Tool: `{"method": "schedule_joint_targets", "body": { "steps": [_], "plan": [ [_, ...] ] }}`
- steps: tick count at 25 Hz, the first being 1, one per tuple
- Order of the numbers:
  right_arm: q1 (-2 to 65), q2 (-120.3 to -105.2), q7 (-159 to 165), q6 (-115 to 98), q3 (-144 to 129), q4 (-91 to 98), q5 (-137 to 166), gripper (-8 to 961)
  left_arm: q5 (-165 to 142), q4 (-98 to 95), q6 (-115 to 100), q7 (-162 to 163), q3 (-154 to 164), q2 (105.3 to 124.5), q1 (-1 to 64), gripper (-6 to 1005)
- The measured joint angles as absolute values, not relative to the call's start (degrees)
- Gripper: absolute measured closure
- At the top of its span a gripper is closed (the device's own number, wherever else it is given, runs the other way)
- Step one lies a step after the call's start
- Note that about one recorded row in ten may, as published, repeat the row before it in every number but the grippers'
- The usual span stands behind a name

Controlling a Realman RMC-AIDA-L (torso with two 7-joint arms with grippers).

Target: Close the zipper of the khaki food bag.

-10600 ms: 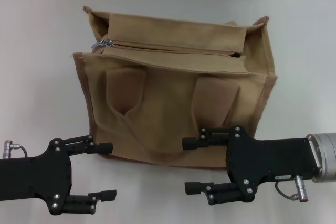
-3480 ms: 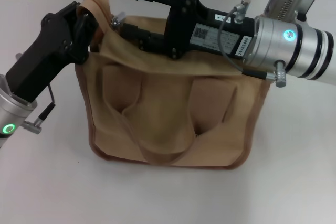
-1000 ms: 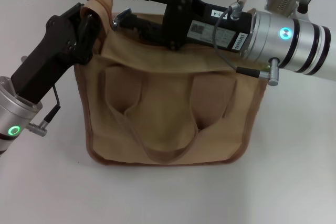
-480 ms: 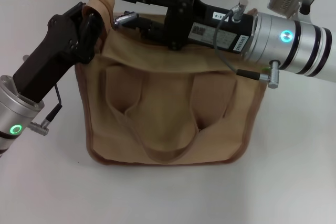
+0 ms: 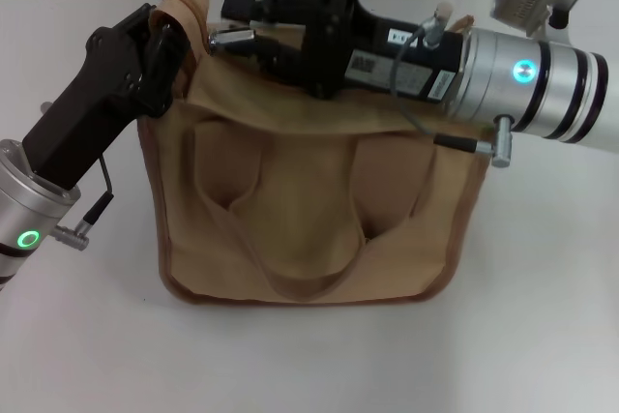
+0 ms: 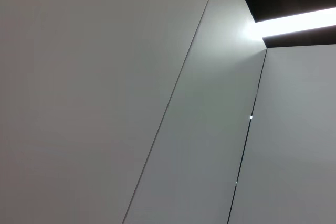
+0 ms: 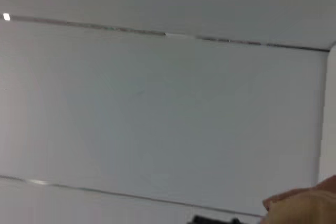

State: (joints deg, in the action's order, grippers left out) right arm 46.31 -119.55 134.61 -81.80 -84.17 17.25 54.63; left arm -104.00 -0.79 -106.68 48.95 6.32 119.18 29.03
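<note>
The khaki food bag [image 5: 309, 210] stands upright in the middle of the white table in the head view, its two handles hanging down the front. My left gripper [image 5: 172, 28] is shut on the bag's raised top left corner, and tan fabric sticks up above it. My right gripper [image 5: 232, 21] reaches across the bag's top from the right, hiding most of the zipper. The zipper's silver pull tab [image 5: 226, 36] shows right at the tip of that gripper, near the bag's left end. A sliver of tan fabric [image 7: 307, 205] appears in the right wrist view.
White table [image 5: 542, 316] surrounds the bag, and a tiled wall runs behind it. The left wrist view shows mostly pale wall panels [image 6: 105, 98], and the right wrist view is mostly the same.
Over the last second my right gripper has rolled and sunk slightly toward the bag's top at the pull tab. The left gripper still holds the corner and the bag has barely shifted.
</note>
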Motion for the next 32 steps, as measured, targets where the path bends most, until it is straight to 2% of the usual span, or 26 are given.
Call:
{"method": "schedule_joint_targets", "body": {
  "steps": [10,12,32],
  "plan": [
    [47.3,-119.4,132.9,-81.8,-84.0,18.3,57.8,659,-104.0,-0.7,-106.8,49.0,6.3,119.18,29.0,977],
    [47.1,-119.35,132.8,-81.8,-84.0,18.3,57.7,849,-104.0,-0.7,-106.8,49.0,6.3,119.18,28.9,977],
    [46.6,-118.82,132.7,-84.7,-84.0,18.4,57.8,889,-103.6,-1.1,-106.5,49.0,5.3,118.91,27.4,976]
  ]
}}
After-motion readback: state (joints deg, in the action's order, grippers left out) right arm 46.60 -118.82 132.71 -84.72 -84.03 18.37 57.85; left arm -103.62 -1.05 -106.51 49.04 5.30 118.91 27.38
